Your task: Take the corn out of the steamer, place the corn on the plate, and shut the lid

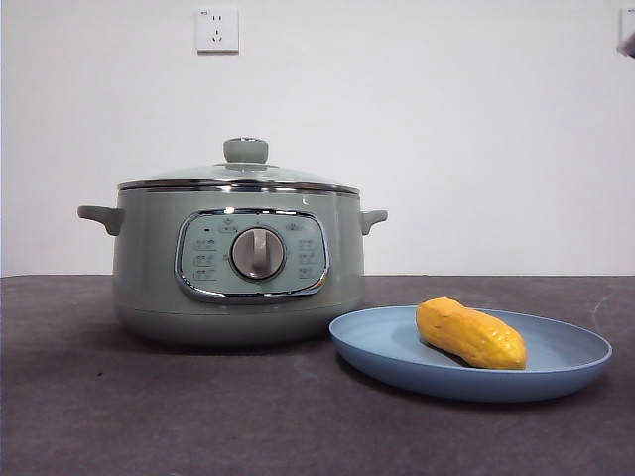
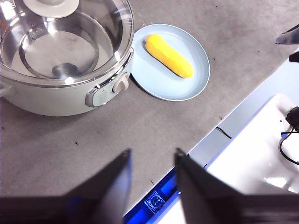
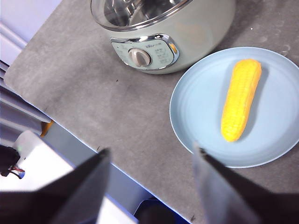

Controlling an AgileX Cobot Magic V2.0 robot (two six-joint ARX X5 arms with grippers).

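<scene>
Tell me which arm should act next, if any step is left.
Neither. The corn lies on the plate, and the lid sits on the steamer. Left gripper and right gripper hang open, away from everything.

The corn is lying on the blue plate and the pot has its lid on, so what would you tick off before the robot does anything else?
1. Corn out of the steamer: ok, nothing shows inside through the glass.
2. Corn resting fully on the plate: ok, it lies inside the rim.
3. Lid seated on the steamer: ok, its chrome rim sits level on the pot in the front view.
4. Left gripper empty and clear of the things: ok, jaws open above the table edge.
5. Right gripper empty and clear: ok, jaws open, near the plate but not touching.
6. Steamer switched off: cannot tell.
</scene>
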